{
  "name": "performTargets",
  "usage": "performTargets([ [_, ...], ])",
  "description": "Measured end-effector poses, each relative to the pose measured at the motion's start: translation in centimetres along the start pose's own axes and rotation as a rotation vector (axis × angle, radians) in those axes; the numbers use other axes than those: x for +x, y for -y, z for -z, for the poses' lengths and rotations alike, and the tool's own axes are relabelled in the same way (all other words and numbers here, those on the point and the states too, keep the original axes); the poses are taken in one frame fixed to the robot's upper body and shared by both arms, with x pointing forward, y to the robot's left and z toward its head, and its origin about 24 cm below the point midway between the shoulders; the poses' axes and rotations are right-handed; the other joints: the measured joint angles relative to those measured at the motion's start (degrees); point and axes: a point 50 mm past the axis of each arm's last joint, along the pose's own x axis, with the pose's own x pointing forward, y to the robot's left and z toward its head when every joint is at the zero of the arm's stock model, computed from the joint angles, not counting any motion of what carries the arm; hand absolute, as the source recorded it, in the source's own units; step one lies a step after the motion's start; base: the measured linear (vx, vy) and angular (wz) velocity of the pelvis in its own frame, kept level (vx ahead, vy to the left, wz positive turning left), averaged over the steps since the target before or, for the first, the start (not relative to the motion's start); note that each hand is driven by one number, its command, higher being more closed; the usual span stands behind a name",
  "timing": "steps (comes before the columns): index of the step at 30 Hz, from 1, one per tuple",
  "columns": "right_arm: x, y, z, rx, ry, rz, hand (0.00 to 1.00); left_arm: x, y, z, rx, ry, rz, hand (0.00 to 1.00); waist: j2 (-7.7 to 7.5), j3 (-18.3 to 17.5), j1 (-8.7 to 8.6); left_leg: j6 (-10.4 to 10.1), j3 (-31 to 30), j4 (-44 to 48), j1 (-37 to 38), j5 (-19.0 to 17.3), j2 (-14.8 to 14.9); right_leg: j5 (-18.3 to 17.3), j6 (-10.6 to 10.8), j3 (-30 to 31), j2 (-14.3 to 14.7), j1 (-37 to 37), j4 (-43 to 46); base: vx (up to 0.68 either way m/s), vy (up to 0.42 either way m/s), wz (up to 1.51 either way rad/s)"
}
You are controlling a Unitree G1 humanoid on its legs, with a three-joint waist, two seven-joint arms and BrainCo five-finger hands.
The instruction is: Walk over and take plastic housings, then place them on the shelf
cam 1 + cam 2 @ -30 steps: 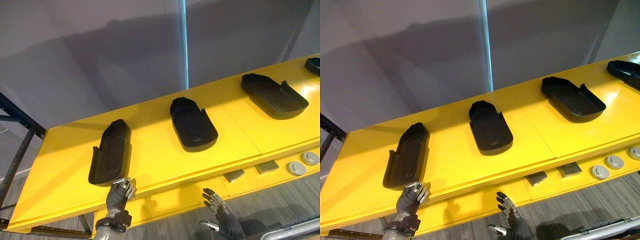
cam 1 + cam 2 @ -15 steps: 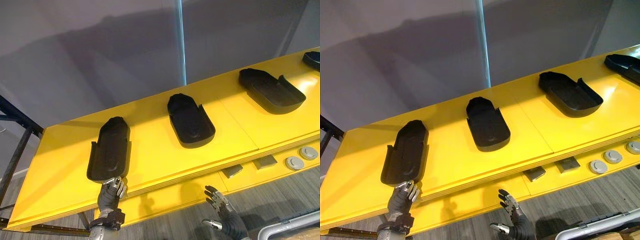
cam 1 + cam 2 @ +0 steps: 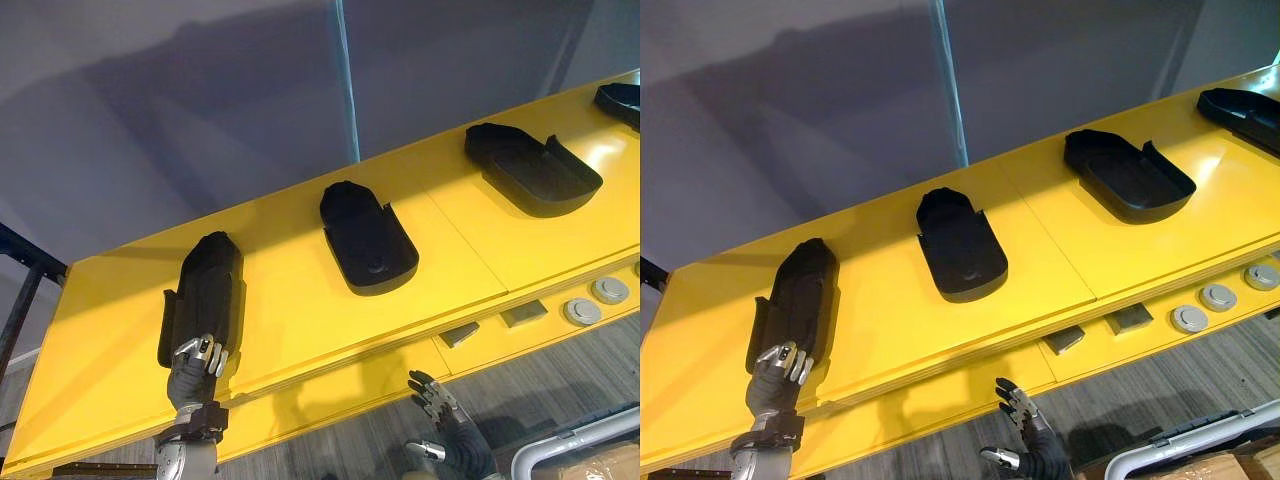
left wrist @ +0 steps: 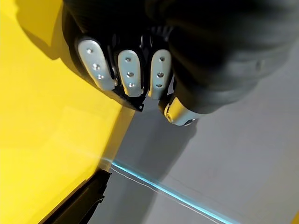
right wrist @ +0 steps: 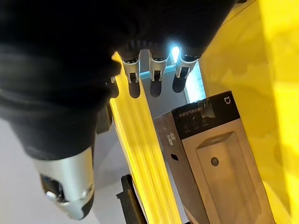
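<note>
Looking down on a long yellow shelf [image 3: 290, 300] with four black plastic housings spread along it: left housing [image 3: 200, 290], middle housing [image 3: 367, 240], right housing [image 3: 530, 170], plus part of a fourth housing [image 3: 1240, 112] at the far right edge.

Whole picture slid sideways compared with a second ago, so putting that down to the head camera, not the parts.

Actual change is at the left hand [image 3: 190, 365]. Was just short of the left housing's near end a second ago, now up over that end with fingers curled onto it. Same thing in the left wrist view: curled fingers [image 4: 130, 70] against dark plastic. Also seeing that housing about as wide as before, so probably not tipped toward its edge, can't say for sure. Guessing a last grip or nudge to seat it, so not let go of yet.

Right hand [image 3: 450, 430] still low, below the shelf's near edge, fingers spread loose, holding nothing.

Also a grey box [image 5: 219, 163] in the right wrist view, and small silver discs [image 3: 581, 311] on the lower yellow ledge, right side.
</note>
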Motion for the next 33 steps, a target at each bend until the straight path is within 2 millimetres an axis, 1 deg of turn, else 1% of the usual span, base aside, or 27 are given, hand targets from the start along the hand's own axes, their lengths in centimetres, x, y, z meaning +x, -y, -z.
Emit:
performTargets([
  [9, -0.1, 0.2, 0.0, -0.006, 0.001, 0.007, 0.0, 0.3, -0.2, 0.4, 0.005, -0.046, -0.035, 1.0, 0.09, 0.36, -0.54, 0.06, -0.18, 0.56, 0.12, -0.03, 0.95, -0.45, -0.77, -0.09, 0.87, 0.29, -0.01, -0.01, -0.031, -0.02],
  [10, -0.1, 0.3, 0.0, -0.006, 0.001, 0.008, 0.0, 0.4, -0.3, 0.5, 0.007, -0.044, -0.041, 0.0, 0.1, 0.37, -0.53, 0.06, -0.18, 0.57, 0.31, -0.03, 1.02, -0.52, -0.88, -0.13, 0.93, 0.46, 0.0, 0.0, 0.0, 0.0],
  [13, -0.1, 0.3, 0.0, -0.008, 0.0, 0.004, 0.0, 1.2, -0.7, 0.5, 0.014, -0.029, -0.053, 0.0, 0.16, 0.38, -0.59, 0.08, -0.27, 0.58, 0.43, -0.04, 1.13, -0.63, -1.09, -0.24, 1.01, 0.55, 0.18, -0.02, -0.015, 0.01],
  [15, -0.1, 0.4, -0.1, -0.011, 0.001, 0.009, 0.0, 1.6, -0.5, 0.4, 0.011, -0.016, -0.036, 0.0, 0.14, 0.39, -0.61, 0.19, -0.35, 0.56, 0.42, -0.12, 1.14, -0.64, -1.11, -0.31, 1.05, 0.55, 0.19, -0.02, -0.01, 0.01],
  [17, -0.1, 0.5, -0.1, -0.014, 0.006, 0.02, 0.0, 1.6, -0.1, 0.0, 0.007, 0.017, -0.003, 0.0, 0.14, 0.39, -0.64, 0.39, -0.43, 0.54, 0.42, -0.26, 1.1, -0.65, -1.12, -0.25, 1.05, 0.55, 0.17, 0.0, -0.002, -0.02],
  [18, -0.1, 0.4, -0.2, -0.019, 0.012, 0.031, 0.0, 1.3, 0.7, -0.9, -0.003, 0.073, 0.045, 0.0, 0.1, 0.41, -0.43, 0.43, -0.75, 0.75, 0.43, -0.58, 1.11, -0.68, -1.17, -0.02, 1.15, 0.52, 0.12, 0.01, -0.003, -0.07],
  [20, 0.1, 0.2, -0.2, -0.017, 0.018, 0.046, 0.0, 0.7, 1.6, -2.2, -0.013, 0.143, 0.088, 0.0, -0.12, 0.55, 0.01, 0.05, -1.35, 1.89, 0.39, -1.16, 1.29, -0.71, -1.22, 1.03, 1.35, 0.53, 0.08, 0.02, -0.014, -0.37],
  [21, 0.2, 0.1, -0.2, -0.03, 0.022, 0.072, 0.0, -0.5, 2.8, -3.9, -0.038, 0.237, 0.139, 0.0, -0.47, 0.75, 1.63, 0.09, -3.32, 5.64, 0.08, -2.68, 1.88, -0.64, -1.32, 3.52, 2.15, 0.89, -0.17, 0.02, -0.041, -0.77],
  [22, 0.3, 0.0, -0.2, -0.032, 0.024, 0.083, 0.0, -1.2, 3.1, -4.4, -0.05, 0.271, 0.148, 0.0, -0.54, 0.72, 2.15, 0.28, -4.86, 7.72, -0.3, -3.58, 2.22, -0.48, -1.47, 4.59, 2.64, 1.3, -0.66, 0.02, -0.08, -1.19],
  [24, 0.6, -0.6, -0.5, -0.035, 0.042, 0.122, 0.0, -3.6, 4.0, -5.9, -0.045, 0.389, 0.142, 0.0, -0.84, -0.14, 4.04, 0.61, -13.15, 17.6, -2.55, -7.03, 3.42, 0.93, -2.11, 10.73, 5.8, 2.31, -2.53, 0.07, -0.082, -1.44],
  [25, 0.7, -0.7, -0.7, -0.035, 0.053, 0.135, 0.0, -4.1, 4.2, -6.2, -0.037, 0.413, 0.136, 0.0, -0.84, -0.4, 4.49, 0.97, -15.73, 20.33, -3.18, -7.75, 3.45, 1.39, -2.25, 12.82, 6.85, 2.48, -3.04, 0.11, 0.005, -1.76],
  [26, 1.0, -0.9, -1.1, -0.025, 0.077, 0.16, 0.0, -4.7, 4.6, -6.5, -0.023, 0.442, 0.127, 0.0, -1.16, -1.11, 5.34, 1.24, -20.63, 26.34, -4.77, -8.69, 3.31, 2.29, -2.55, 16.97, 8.89, 2.54, -3.54, 0.08, 0.112, -2.02],
  [27, 1.4, -0.9, -1.6, -0.014, 0.105, 0.191, 0.0, -4.9, 5.1, -6.5, -0.024, 0.453, 0.125, 0.0, -1.16, -1.73, 6.53, 0.98, -25.45, 31.14, -5.64, -11.22, 3.1, 3.48, -3.1, 21.89, 11.37, 2.72, -3.69, 0.07, 0.154, -2.11],
  [28, 1.7, -0.8, -1.9, -0.015, 0.123, 0.205, 0.0, -4.9, 5.5, -6.3, -0.037, 0.449, 0.138, 0.0, -1.18, -1.92, 6.81, 0.54, -27.81, 32.69, -5.31, -12.51, 2.88, 3.78, -3.06, 23.88, 12.64, 2.83, -3.59, 0.08, 0.219, -2.14],
  [29, 2.0, -0.5, -2.7, -0.016, 0.16, 0.249, 0.0, -4.8, 6.4, -5.7, -0.078, 0.423, 0.172, 0.0, -1.16, -2.94, 6.67, -0.33, -31.44, 34.42, -5.12, -15.49, 2.34, 4.95, -2.6, 27.97, 14.92, 2.53, -3.38, 0.08, 0.201, -1.6],
  [30, 2.0, -0.3, -3.0, -0.017, 0.176, 0.28, 0.0, -4.6, 7.0, -5.3, -0.1, 0.406, 0.194, 0.0, -1.31, -3.4, 6.62, -0.83, -32.27, 34.28, -4.97, -17.01, 2.12, 5.43, -2.05, 29.82, 15.76, 2.24, -3.16, 0.1, 0.274, -1.8],
  [31, 2.0, 0.2, -3.3, -0.015, 0.194, 0.356, 0.0, -4.2, 8.3, -4.6, -0.144, 0.374, 0.245, 0.0, -1.96, -3.83, 6.06, -2.12, -32.92, 31.2, -4.27, -19.29, 1.72, 6.05, -0.88, 32.96, 17.06, 1.87, -3.15, 0.05, 0.29, -1.61],
  [32, 1.8, 1.0, -3.3, -0.015, 0.192, 0.444, 0.0, -3.5, 9.5, -3.9, -0.174, 0.346, 0.303, 0.0, -1.91, -4.42, 5.27, -2.73, -32.26, 24.95, -1.52, -20.34, 2.47, 6.73, 1.2, 32.65, 18.47, 0.52, -2.09, 0.02, 0.282, -1.6],
  [33, 1.8, 1.4, -3.1, -0.011, 0.187, 0.489, 0.0, -3.1, 9.9, -3.6, -0.175, 0.334, 0.321, 0.0, -2.36, -4.58, 5.22, -2.7, -31.26, 22.07, 0.68, -21.16, 3.16, 6.9, 2.64, 31.61, 19.1, -0.99, -0.66, -0.07, 0.242, -1.69],
])
